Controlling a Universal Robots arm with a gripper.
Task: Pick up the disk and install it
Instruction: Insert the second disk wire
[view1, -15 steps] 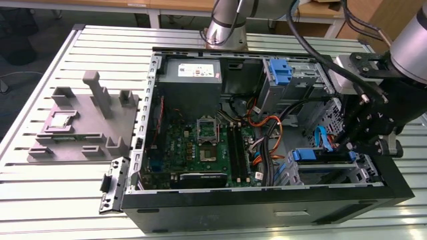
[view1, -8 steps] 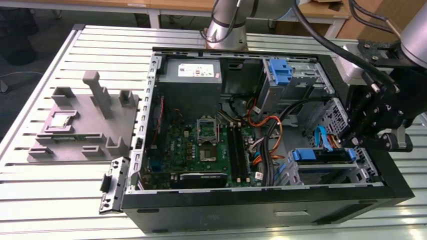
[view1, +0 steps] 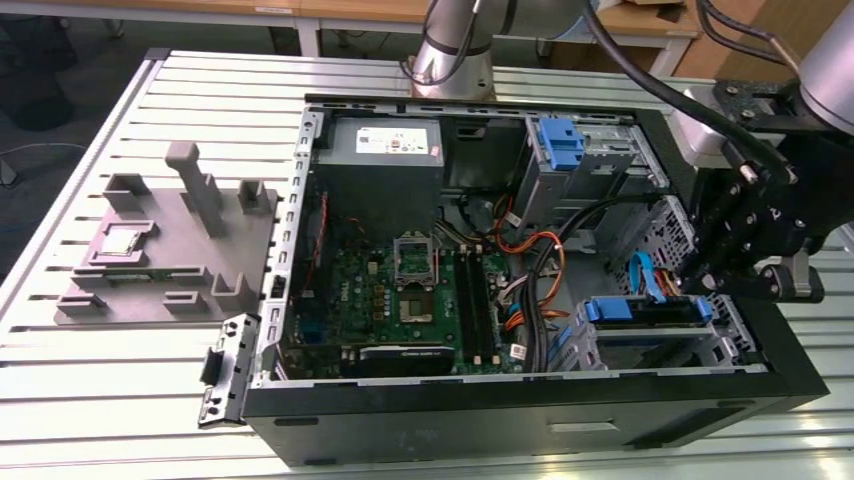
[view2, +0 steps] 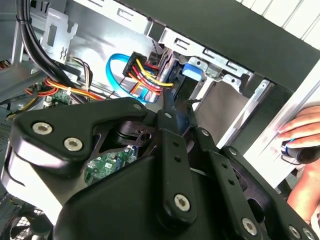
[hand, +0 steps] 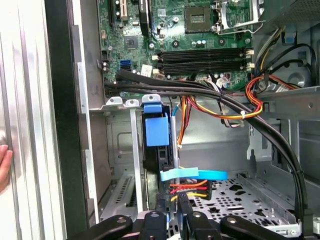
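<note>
Standing on edge in the drive cage (hand: 112, 145) at the case's front corner, the disk (hand: 159, 132) sits with its blue carrier rail showing. The hand (hand: 170, 202) hangs just at its cabled end; the fingertips (view2: 167, 102) look almost pressed together, holding nothing. The computer case (view1: 534, 405) lies open on the slatted worktop (view1: 120, 380).
</note>
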